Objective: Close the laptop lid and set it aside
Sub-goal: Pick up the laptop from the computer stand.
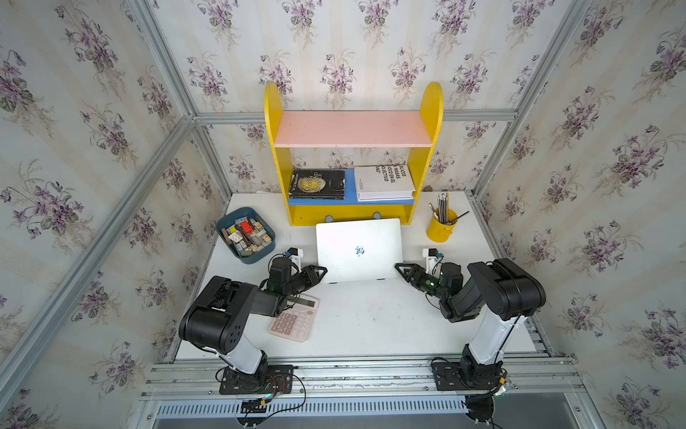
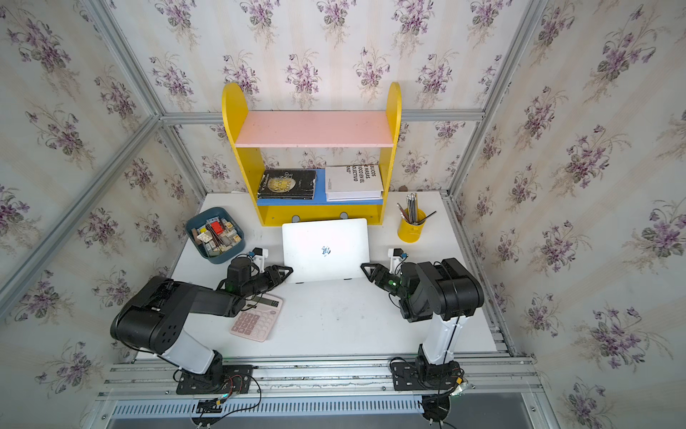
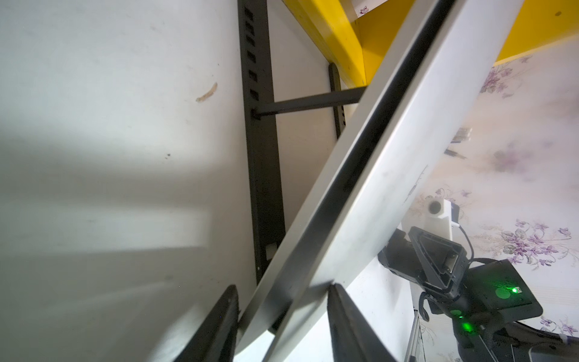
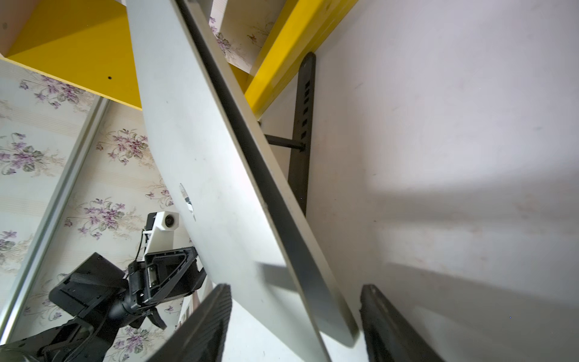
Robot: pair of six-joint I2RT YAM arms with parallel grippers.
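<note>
Where the white table meets the foot of the yellow wooden shelf unit, the thin silver aluminium laptop sits at the middle back, its far edge just in front of the shelf unit. Its flat silver laptop lid, apple logo upward, lies almost flat on the base. Both wrist views show a dark slit between the two slabs. A black slotted stand lies on the table under the laptop, and the base stands clear of the tabletop above it.

The left jaws are at the laptop's near left corner, narrowed onto it. In the left wrist view one black finger lies against the base and its partner against the lid. The right jaws straddle the near right corner, standing wider than the laptop is thick. In the right wrist view a sliver of table shows between a finger and the base, so nothing is clamped there.

A pink calculator lies partly beneath the left arm, near the laptop's front left. A blue tray of small blocks sits to the left, and a yellow cup of pencils stands at the back right.
</note>
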